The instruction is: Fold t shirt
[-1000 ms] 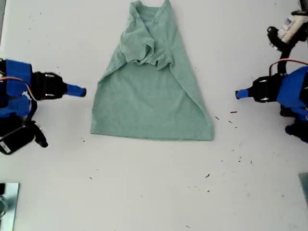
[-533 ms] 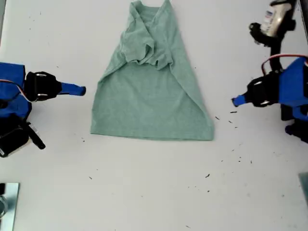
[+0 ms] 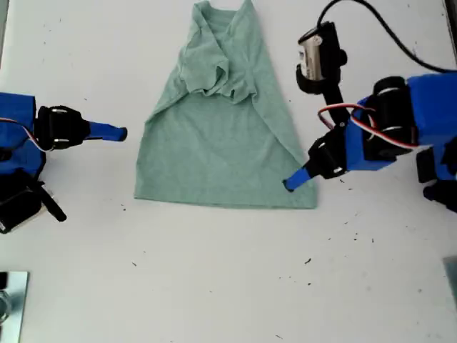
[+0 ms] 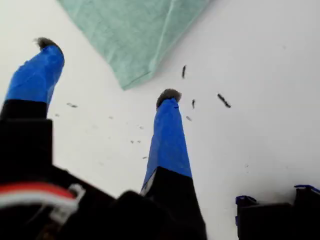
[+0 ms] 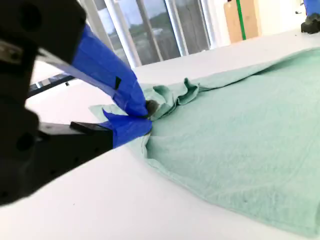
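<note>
The pale mint-green t shirt (image 3: 221,150) lies flat on the white table, neck at the far end, with its upper part bunched and folded over. My first gripper (image 3: 289,184) hangs open over the hem corner (image 4: 125,75) at the exterior view's right, one blue finger (image 4: 167,130) on each side of that corner, with nothing gripped. My second gripper (image 3: 120,133) is shut and holds nothing. It sits low over the table, a short gap from the shirt's edge at the exterior view's left. Its tips (image 5: 145,112) point across the t shirt (image 5: 240,135).
Dark specks (image 3: 346,166) dot the table by the first arm. A metal object (image 3: 11,300) sits at the exterior view's lower left corner. The first arm's camera and cable (image 3: 318,57) rise above the shirt's edge at the exterior view's right.
The first arm has swung in from the exterior view's right edge to the shirt's hem corner. The second arm has hardly moved.
</note>
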Robot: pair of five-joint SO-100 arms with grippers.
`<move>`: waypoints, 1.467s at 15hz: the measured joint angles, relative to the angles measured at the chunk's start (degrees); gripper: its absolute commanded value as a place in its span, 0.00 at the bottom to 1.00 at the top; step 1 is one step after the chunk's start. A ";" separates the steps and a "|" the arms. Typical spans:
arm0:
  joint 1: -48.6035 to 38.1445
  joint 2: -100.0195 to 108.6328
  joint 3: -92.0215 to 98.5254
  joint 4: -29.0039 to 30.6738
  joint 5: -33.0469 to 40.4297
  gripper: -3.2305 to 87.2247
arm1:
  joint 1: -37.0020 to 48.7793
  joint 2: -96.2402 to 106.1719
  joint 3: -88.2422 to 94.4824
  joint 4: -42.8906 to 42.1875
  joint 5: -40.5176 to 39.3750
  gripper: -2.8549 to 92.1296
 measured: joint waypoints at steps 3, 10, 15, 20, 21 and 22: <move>0.00 0.18 0.00 0.00 0.00 0.03 | 1.93 -1.67 13.18 -14.85 -0.70 0.32; 0.00 0.26 0.09 0.00 0.00 0.03 | 3.25 -5.10 18.72 -26.54 -2.64 0.02; 0.00 0.44 0.09 0.00 0.00 0.03 | 1.05 -10.99 -16.79 10.90 -5.27 0.02; 0.00 0.44 0.09 0.00 0.18 0.03 | 0.79 -25.05 -29.18 -0.18 -1.76 0.13; 0.00 0.44 0.09 0.00 0.35 0.03 | 0.79 -28.74 -29.27 -7.21 -0.62 0.27; 0.00 0.44 0.09 0.00 0.35 0.03 | 0.79 -33.22 -29.27 -13.54 0.18 0.35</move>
